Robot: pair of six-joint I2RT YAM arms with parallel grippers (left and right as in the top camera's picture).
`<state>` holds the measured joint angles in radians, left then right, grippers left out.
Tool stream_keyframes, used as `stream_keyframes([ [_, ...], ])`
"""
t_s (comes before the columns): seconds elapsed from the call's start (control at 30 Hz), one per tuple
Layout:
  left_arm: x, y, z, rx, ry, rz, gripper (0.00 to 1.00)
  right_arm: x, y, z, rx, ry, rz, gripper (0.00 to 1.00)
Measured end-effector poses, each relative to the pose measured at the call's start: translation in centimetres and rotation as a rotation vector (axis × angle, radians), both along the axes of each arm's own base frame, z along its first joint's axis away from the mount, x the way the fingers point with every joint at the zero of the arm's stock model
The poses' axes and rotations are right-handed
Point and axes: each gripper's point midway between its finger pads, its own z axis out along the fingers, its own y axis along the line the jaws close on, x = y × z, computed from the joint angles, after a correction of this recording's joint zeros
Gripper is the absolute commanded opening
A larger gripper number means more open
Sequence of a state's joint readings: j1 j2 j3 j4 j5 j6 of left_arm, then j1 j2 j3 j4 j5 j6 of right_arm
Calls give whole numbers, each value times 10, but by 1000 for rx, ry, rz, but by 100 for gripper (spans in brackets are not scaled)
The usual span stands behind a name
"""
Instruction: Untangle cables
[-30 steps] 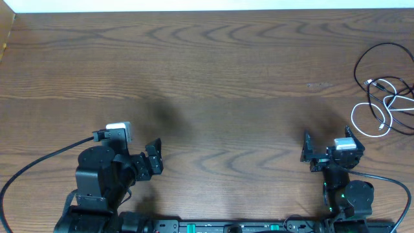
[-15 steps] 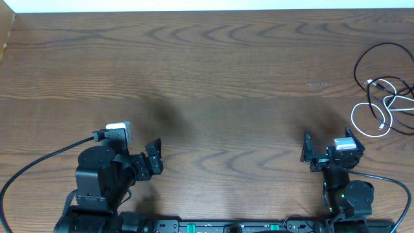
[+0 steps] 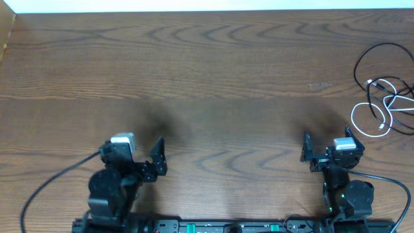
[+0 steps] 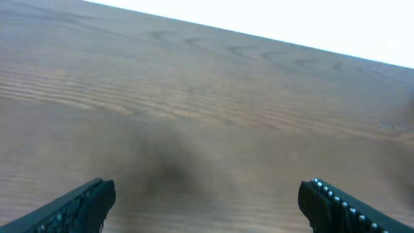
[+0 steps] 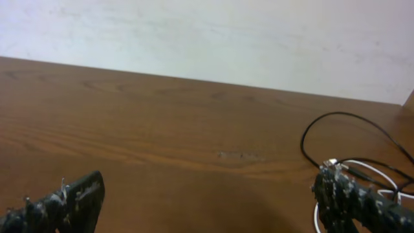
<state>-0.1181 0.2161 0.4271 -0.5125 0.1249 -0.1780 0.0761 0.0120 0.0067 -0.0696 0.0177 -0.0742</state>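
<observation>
The cables [image 3: 383, 97] lie in a loose tangle at the table's far right edge. A black cord loops widest, and a white cord [image 3: 363, 127] curls below it with small silver plugs among the loops. In the right wrist view the black cord [image 5: 336, 116] arcs at the right, with the white cord [image 5: 381, 176] partly behind my right finger [image 5: 349, 200]. My right gripper [image 3: 327, 142] stands open near the front edge, left of the tangle and apart from it. My left gripper [image 3: 138, 149] is open at the front left, over bare wood [image 4: 207, 129], holding nothing.
The wooden table [image 3: 207, 77] stretches wide between the arms and the far edge. A pale wall [image 5: 207, 39] rises behind it. Thick black arm wires [image 3: 45, 188] trail off near the front edge by each base.
My left arm has shifted a little to the right and turned, its wire swinging with it. The right arm and the cables have not moved.
</observation>
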Motion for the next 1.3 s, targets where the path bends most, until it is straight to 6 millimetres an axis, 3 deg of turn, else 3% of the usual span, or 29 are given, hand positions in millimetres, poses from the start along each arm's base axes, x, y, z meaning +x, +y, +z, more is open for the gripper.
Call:
stream_keyframes([
  [0.37, 25, 9, -7, -19, -317, 65, 95, 0, 0, 0, 0, 0, 1, 99],
  [0.6, 32, 30, 5, -16, -447, 190, 95, 0, 0, 0, 0, 0, 1, 99],
  [0.83, 32, 47, 0, 78, -438, 279, 95, 0, 0, 0, 0, 0, 1, 99],
  [1.03, 32, 48, -28, 142, -330, 265, 95, 0, 0, 0, 0, 0, 1, 99],
  [1.3, 31, 38, -32, 175, -306, 196, 95, 0, 0, 0, 0, 0, 1, 99],
])
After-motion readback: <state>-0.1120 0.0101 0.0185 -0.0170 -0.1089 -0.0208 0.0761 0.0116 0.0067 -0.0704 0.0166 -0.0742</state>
